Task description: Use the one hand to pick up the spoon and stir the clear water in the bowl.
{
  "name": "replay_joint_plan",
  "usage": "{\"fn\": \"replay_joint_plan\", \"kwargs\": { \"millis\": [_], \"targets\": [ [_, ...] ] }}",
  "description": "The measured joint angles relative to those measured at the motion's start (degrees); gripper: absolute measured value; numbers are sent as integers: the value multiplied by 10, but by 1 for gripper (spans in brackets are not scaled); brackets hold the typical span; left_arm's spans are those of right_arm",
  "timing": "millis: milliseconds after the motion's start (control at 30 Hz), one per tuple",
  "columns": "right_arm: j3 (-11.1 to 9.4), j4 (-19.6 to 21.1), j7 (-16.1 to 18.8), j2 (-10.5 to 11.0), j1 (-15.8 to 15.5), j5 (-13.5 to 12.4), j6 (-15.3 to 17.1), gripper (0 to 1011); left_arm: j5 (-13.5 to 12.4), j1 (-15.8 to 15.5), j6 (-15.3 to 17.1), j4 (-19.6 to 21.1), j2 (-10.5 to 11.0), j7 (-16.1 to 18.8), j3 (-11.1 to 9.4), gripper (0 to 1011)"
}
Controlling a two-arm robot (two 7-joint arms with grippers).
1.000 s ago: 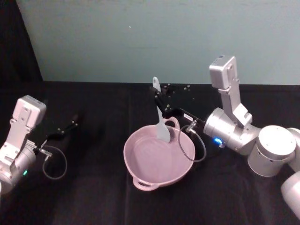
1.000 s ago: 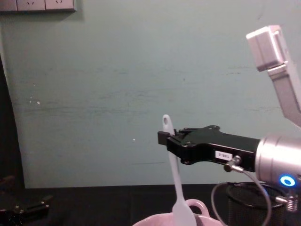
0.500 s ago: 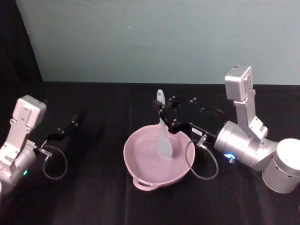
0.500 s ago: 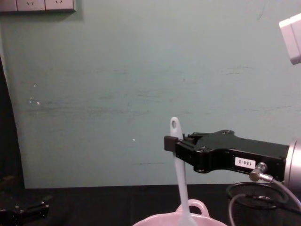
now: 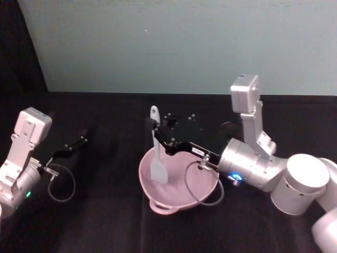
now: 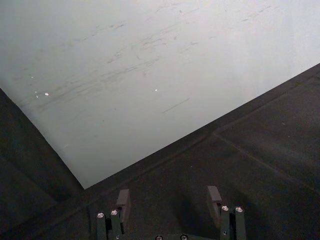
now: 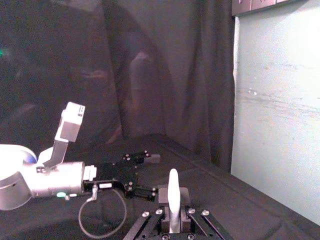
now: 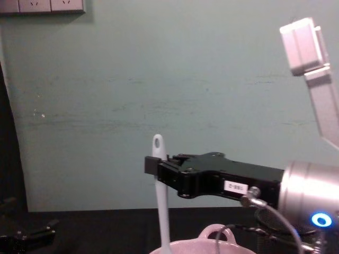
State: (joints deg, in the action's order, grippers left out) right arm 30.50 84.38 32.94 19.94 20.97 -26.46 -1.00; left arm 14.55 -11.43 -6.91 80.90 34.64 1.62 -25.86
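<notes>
One gripper does the work here: the right gripper (image 5: 158, 133), reaching in from about 3 o'clock across the bowl (image 5: 143, 178), which sits at the middle of the black table (image 5: 105, 221). Its jaws are clamped narrow on the upper handle of the spoon (image 5: 159, 169), just below the hole at the handle's end. The chest view gives the same hold from the side: the right gripper (image 8: 157, 167) is level, the spoon (image 8: 162, 217) is pinched near its top, and the bowl (image 8: 212, 233) is directly beneath.

The spoon's long axis runs nearly upright, hole end at 12 o'clock, flat blade at 6 o'clock. The blade hangs inside the bowl, near the wall on the bowl's 9 o'clock side. I cannot tell whether it touches the bowl's floor, and I cannot make out the water itself.

As I judge it, the pickup is done and stirring is the step in hand. The next sweep turns on one relation: the blade is close to the 9 o'clock wall, with the open bowl lying towards 3 o'clock. The room to travel is back towards the arm or round along the wall; pushing farther towards 9 o'clock could nudge the bowl. A looped cable (image 5: 186, 182) from the wrist drapes over the bowl's 3 o'clock side and might snag.

The left gripper (image 5: 83, 139) rests idle at the table's 9 o'clock edge, well apart from the bowl. The left wrist view shows its fingers (image 6: 122, 200) spread wide, holding nothing.
</notes>
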Motion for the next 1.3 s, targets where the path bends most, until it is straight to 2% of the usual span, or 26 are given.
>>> {"fn": "replay_joint_plan", "kwargs": {
  "millis": [133,300,467,600,767,1000,1133,1300],
  "targets": [
    [10,-31,0,-18,19,2,-10,117,0,0,0,0,0,0,0,1005],
    [14,-69,-19,-41,38,23,-34,117,0,0,0,0,0,0,0,1005],
    [11,-90,-47,-55,47,52,-52,117,0,0,0,0,0,0,0,1005],
    [-1,-102,-68,-59,50,71,-60,117,0,0,0,0,0,0,0,1005],
    [-15,-102,-79,-56,45,79,-63,116,0,0,0,0,0,0,0,1005],
    [-33,-76,-76,-40,24,80,-50,117,0,0,0,0,0,0,0,1005],
    [-47,-47,-59,-25,5,61,-34,117,0,0,0,0,0,0,0,1005],
    [-50,-17,-40,-9,-12,43,-20,117,0,0,0,0,0,0,0,1005]
  ]
}}
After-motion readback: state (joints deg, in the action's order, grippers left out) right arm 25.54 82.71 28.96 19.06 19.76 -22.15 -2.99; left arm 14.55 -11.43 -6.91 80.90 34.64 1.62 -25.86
